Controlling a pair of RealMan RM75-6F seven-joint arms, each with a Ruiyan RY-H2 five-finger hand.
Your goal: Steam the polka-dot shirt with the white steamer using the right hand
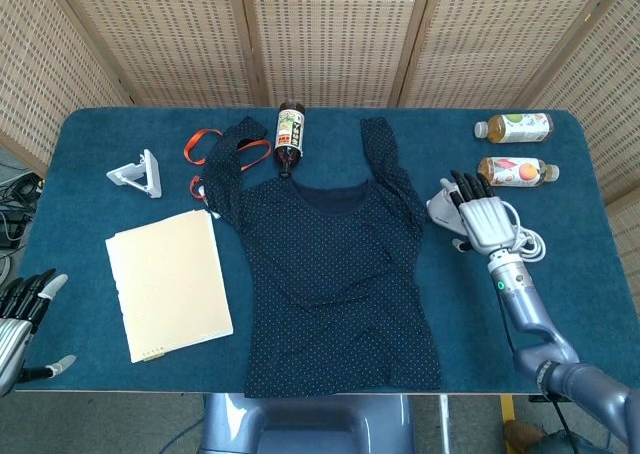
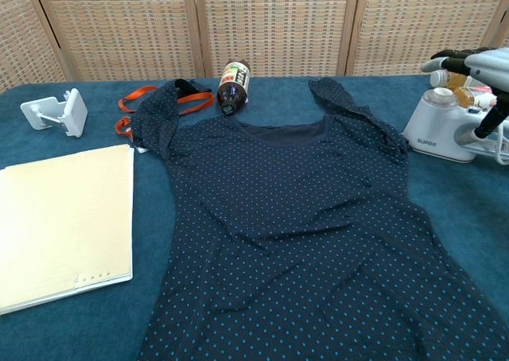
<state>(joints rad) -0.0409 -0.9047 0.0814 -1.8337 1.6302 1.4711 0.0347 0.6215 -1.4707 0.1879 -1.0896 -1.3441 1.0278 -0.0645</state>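
The dark blue polka-dot shirt [image 1: 335,274] lies flat in the middle of the table, neckline toward the far side; it also fills the chest view [image 2: 302,234]. The white steamer [image 2: 439,129] stands just off the shirt's right sleeve, and in the head view only its left edge [image 1: 438,205] shows past my hand. My right hand [image 1: 482,221] hovers over the steamer with fingers stretched out and apart, seen in the chest view [image 2: 473,63] above it; the thumb reaches down beside the handle. My left hand [image 1: 22,314] hangs off the table's near left corner, fingers apart, holding nothing.
A brown bottle [image 1: 290,132] lies at the shirt's collar. Two drink bottles [image 1: 515,127] [image 1: 518,170] lie at the far right. The steamer's white cord [image 1: 528,242] loops by my right wrist. An orange strap [image 1: 205,144], white stand [image 1: 138,174] and cream notebook [image 1: 168,282] occupy the left.
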